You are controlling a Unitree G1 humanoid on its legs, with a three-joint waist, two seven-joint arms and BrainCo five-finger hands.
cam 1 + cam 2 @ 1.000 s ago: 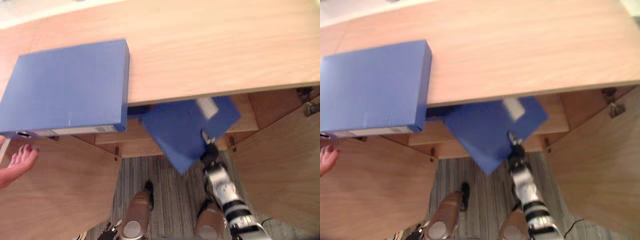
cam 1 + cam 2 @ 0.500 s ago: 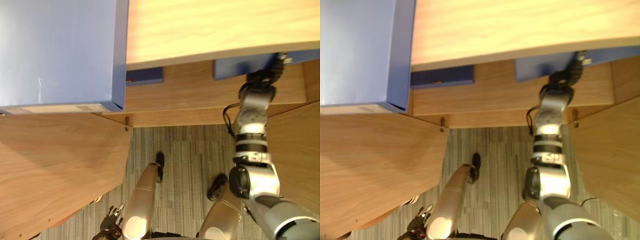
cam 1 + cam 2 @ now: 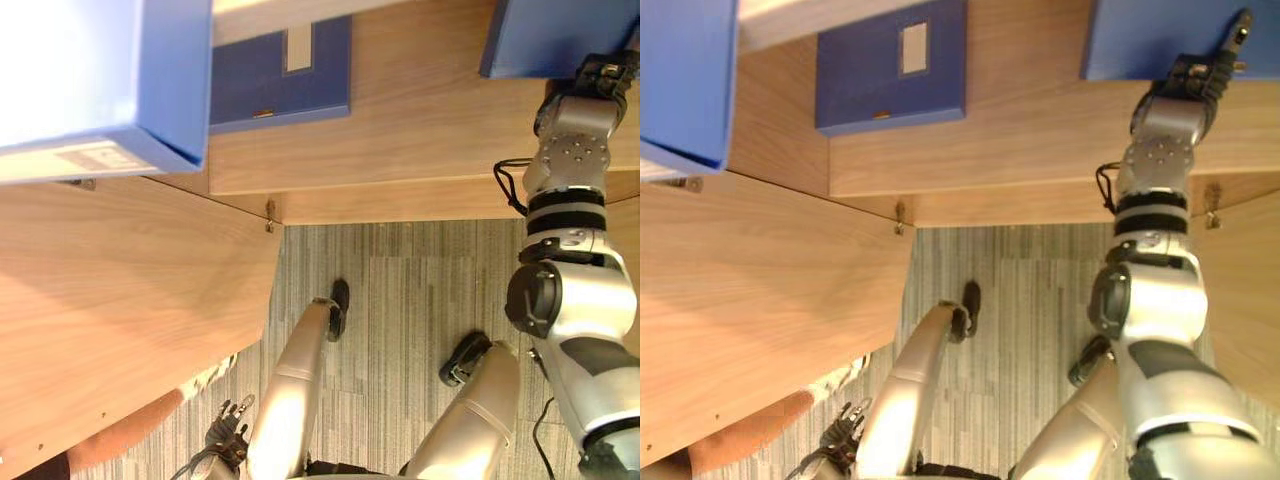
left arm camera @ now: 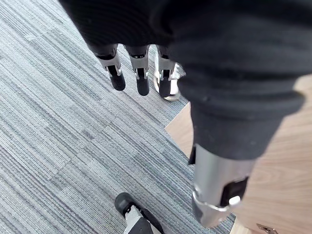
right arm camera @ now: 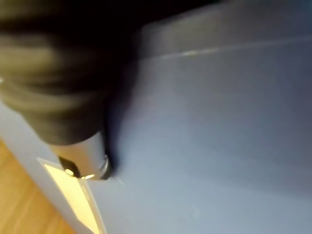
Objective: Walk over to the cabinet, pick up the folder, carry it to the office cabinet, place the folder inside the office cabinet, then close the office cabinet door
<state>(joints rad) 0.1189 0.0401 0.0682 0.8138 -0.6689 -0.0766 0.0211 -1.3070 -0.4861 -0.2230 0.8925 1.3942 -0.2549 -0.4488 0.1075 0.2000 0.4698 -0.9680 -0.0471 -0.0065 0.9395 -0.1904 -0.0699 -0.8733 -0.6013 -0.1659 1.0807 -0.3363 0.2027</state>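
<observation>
Since a second ago the folder (image 3: 555,35) had gone from hanging crooked in front of the opening to lying square over the shelf (image 3: 400,130) inside the cabinet (image 3: 420,205), on its right side. The whole picture had also shifted in that time, so I took it that the head camera had moved and not the furniture. My right hand (image 3: 1200,72) was at the folder's near edge and touching it. In the right wrist view the blue face of the folder (image 5: 219,122) was directly against the hand, with a pale label (image 5: 73,190) near one corner, but I could not tell if the hand was gripping the folder or only resting on it. I also could not tell if the folder lay fully on the shelf. A second folder (image 3: 280,75) with a pale label lay flat on the left part of the same shelf, well apart from mine. A thick folder (image 3: 90,70) stood out over the edge of the cabinet top at the far left. The left door (image 3: 120,300) was open. My left hand (image 3: 228,428) hung low beside that door, above the carpet (image 3: 400,300), with its fingers (image 4: 142,80) straight and holding nothing. A person's leg (image 3: 740,440) showed just under the door's lower edge, near my left hand.
</observation>
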